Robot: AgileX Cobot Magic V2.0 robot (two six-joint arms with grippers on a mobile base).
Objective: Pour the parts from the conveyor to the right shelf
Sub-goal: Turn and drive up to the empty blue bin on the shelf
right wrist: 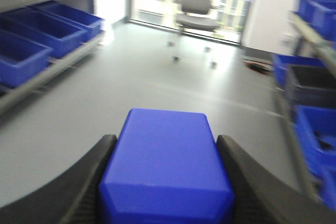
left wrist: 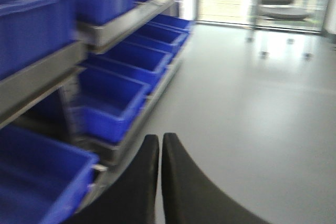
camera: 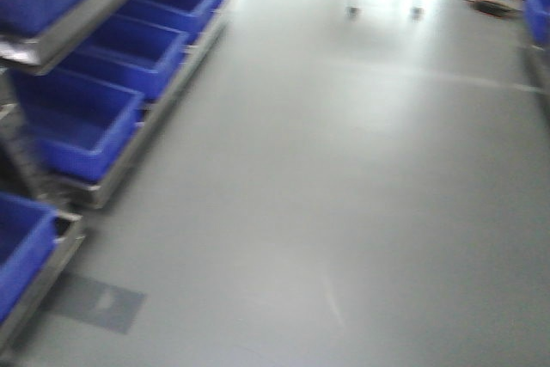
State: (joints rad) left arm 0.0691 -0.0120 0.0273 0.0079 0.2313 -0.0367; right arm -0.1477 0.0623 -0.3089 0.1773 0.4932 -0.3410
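The blue block (right wrist: 165, 166) sits in the right pincer (right wrist: 167, 141), which pinches it from both sides, one black finger (right wrist: 86, 182) against its left face and the other against its right; the block's near end is cut off by the bottom edge of the frame. The right arm points the pincer out along the grey floor (right wrist: 131, 93) toward a far office chair (right wrist: 197, 1). The right shelf (right wrist: 312, 32) stands at the right of that view, well apart from the block, carrying blue crates and one dark crate (right wrist: 315, 85).

The left pincer (left wrist: 160, 144) has its two dark fingers pressed together with only a thin seam between them and nothing in it; it points down the aisle just beside the left rack (left wrist: 47, 72), whose deep blue crates (left wrist: 113, 108) sit tilted on steel rails.

Only the right wrist view shows the block and the whole chair. The front view shows neither arm, but the left rack, a bit of the right shelf, floor with a darker grey patch (camera: 99, 302), and the chair's feet as smears at the far edge. All three views are blurred, so crate contents cannot be made out.
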